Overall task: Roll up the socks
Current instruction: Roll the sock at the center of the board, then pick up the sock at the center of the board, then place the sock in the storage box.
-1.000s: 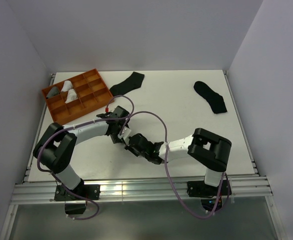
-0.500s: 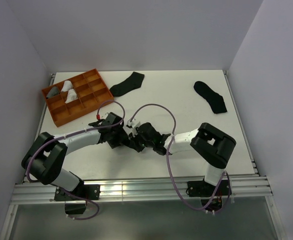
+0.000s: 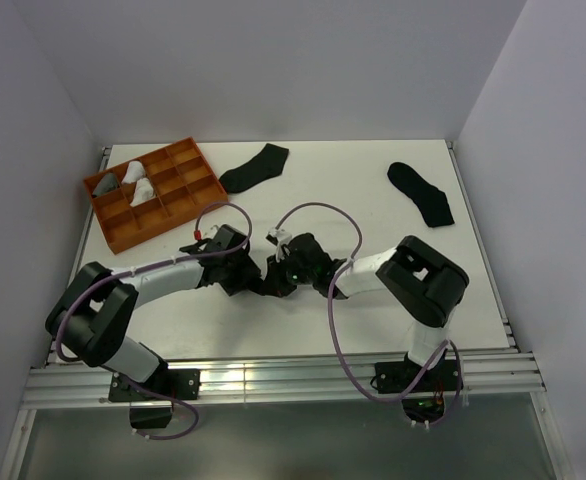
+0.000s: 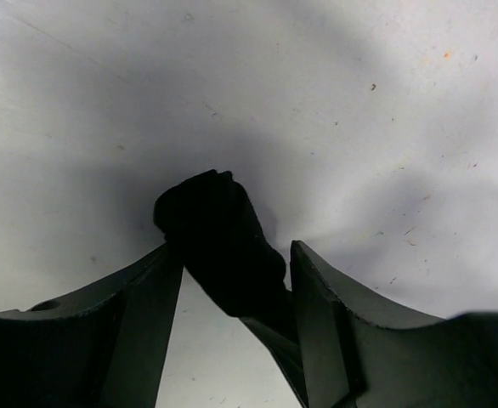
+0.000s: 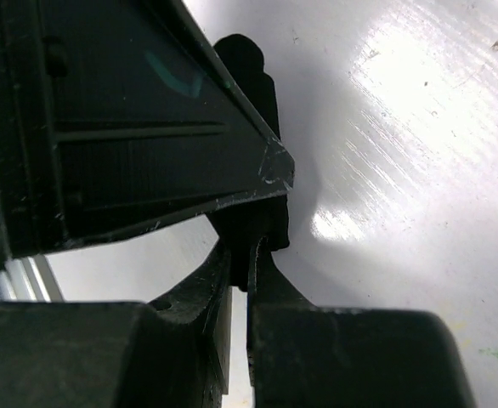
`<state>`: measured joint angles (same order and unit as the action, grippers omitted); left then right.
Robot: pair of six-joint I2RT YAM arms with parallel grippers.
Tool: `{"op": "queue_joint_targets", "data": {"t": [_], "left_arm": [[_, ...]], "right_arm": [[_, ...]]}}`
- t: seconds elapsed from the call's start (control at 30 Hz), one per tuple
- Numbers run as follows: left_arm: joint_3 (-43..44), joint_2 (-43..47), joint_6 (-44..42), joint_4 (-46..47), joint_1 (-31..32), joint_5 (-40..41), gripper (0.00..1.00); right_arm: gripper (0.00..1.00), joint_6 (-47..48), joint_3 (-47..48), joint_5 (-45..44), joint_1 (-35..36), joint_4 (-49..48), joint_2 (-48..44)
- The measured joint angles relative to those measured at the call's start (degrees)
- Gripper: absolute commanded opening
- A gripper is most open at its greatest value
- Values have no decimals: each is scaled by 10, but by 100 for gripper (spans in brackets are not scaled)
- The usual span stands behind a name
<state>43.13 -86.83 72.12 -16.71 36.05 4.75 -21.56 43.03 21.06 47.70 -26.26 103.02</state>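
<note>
A black sock (image 4: 219, 229), bunched into a roll, sits between the fingers of my left gripper (image 4: 232, 251), touching both. In the right wrist view my right gripper (image 5: 251, 246) is pinched shut on a thin edge of the same sock (image 5: 247, 72). The dark block above it is a left-gripper finger (image 5: 147, 127). From above, the left gripper (image 3: 251, 280) and right gripper (image 3: 281, 275) meet tip to tip at the table's middle front, and the sock is almost hidden between them. Two flat black socks lie at the back, one (image 3: 256, 167) left of centre and one (image 3: 421, 193) right.
An orange compartment tray (image 3: 188, 185) stands at the back left, holding white rolled socks (image 3: 138, 180) and a grey one (image 3: 105, 185). Purple cables loop above both forearms. Walls close the table on three sides.
My right gripper has stayed in place beside the left gripper. The left forearm has shifted only a little. Only the right gripper now holds the sock.
</note>
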Motion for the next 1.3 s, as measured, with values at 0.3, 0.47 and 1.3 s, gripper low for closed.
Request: {"op": "queue_joint_targets", "data": {"t": [0.3,0.47,1.3], "left_arm": [[6,-24,15,22,3,-5,22],[13,-25,18,18,4,-2,0],[284,57,-386,-138,-334,148,0]], "right_arm": [[5,-38,2,41,-19,-8,12],[31,-43,2,46,-20,-2,9],[79,-7,-115,6,-43,27,-278]]}}
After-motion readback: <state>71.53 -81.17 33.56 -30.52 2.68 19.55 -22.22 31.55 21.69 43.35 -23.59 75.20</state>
